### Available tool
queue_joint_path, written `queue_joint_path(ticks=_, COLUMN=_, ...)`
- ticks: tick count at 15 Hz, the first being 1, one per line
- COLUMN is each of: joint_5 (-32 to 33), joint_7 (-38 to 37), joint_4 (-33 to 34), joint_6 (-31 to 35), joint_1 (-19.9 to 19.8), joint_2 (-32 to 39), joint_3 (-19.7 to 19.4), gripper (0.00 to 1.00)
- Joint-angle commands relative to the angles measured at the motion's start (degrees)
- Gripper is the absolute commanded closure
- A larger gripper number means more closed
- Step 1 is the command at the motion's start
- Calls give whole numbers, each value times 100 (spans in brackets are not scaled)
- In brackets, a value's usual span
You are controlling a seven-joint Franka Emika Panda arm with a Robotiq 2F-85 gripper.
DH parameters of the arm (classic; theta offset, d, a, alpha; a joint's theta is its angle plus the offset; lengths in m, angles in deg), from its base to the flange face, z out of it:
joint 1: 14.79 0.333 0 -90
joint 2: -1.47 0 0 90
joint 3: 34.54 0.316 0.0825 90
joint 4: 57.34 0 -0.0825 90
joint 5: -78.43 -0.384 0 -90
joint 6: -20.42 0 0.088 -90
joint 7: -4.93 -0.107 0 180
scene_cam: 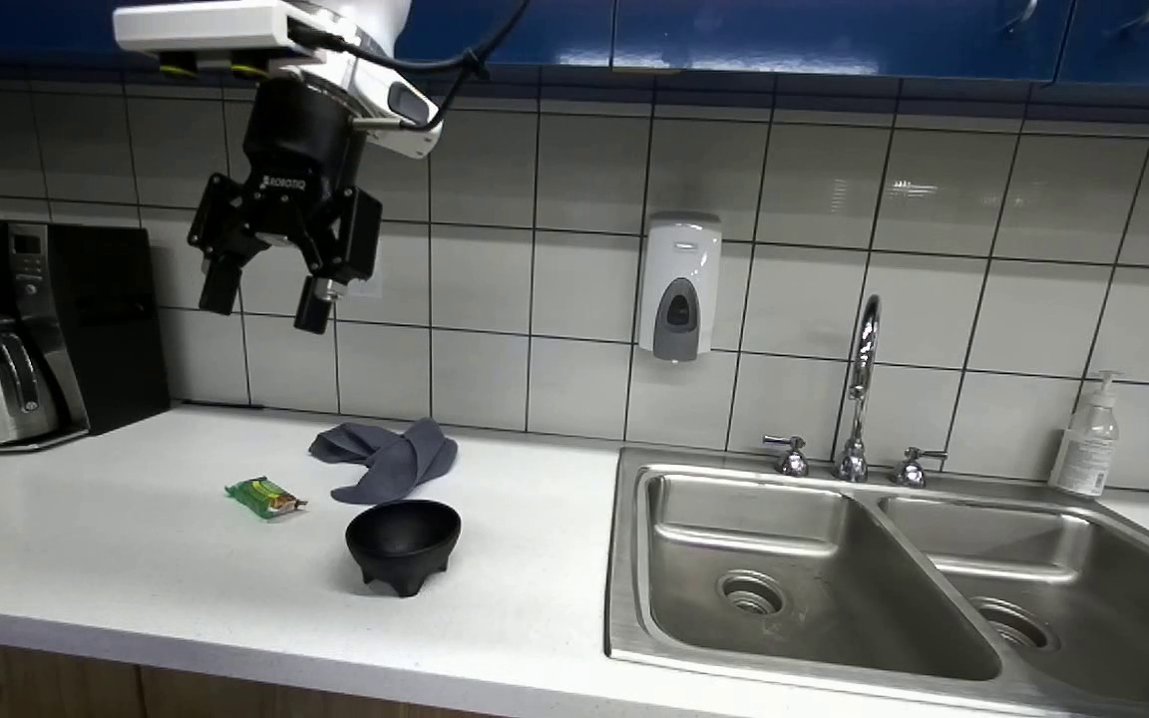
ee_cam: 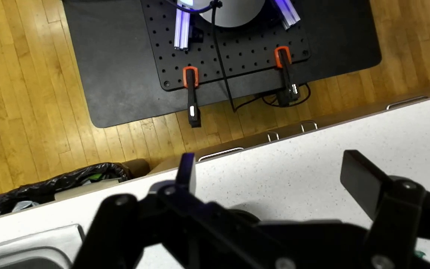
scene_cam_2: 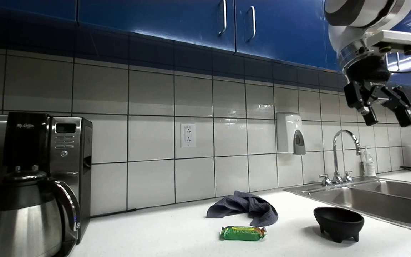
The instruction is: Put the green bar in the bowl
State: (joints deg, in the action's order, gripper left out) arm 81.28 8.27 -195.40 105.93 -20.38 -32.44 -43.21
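While the hand [scene_cam: 266,301] hangs spread above the desk [scene_cam: 136,543], the bar [scene_cam: 265,498] lies apart from the bowl [scene_cam: 401,560], whose dark inside is hard to read.

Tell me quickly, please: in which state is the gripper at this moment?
Gripper: open, holding nothing; the green bar lies on the counter.
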Motion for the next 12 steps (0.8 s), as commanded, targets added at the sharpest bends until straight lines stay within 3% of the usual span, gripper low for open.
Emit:
queue_joint_path(ticks=1, joint_5=207, joint_7=148, joint_4=-100, joint_6=308, joint_1=77, joint_2=280, joint_3=174, gripper=0)
queue_joint_path(ticks=12, joint_5=497, joint_7=505, joint_4=-769, joint_6=1293, joint_1=302, joint_2=669, joint_3=296, gripper=0)
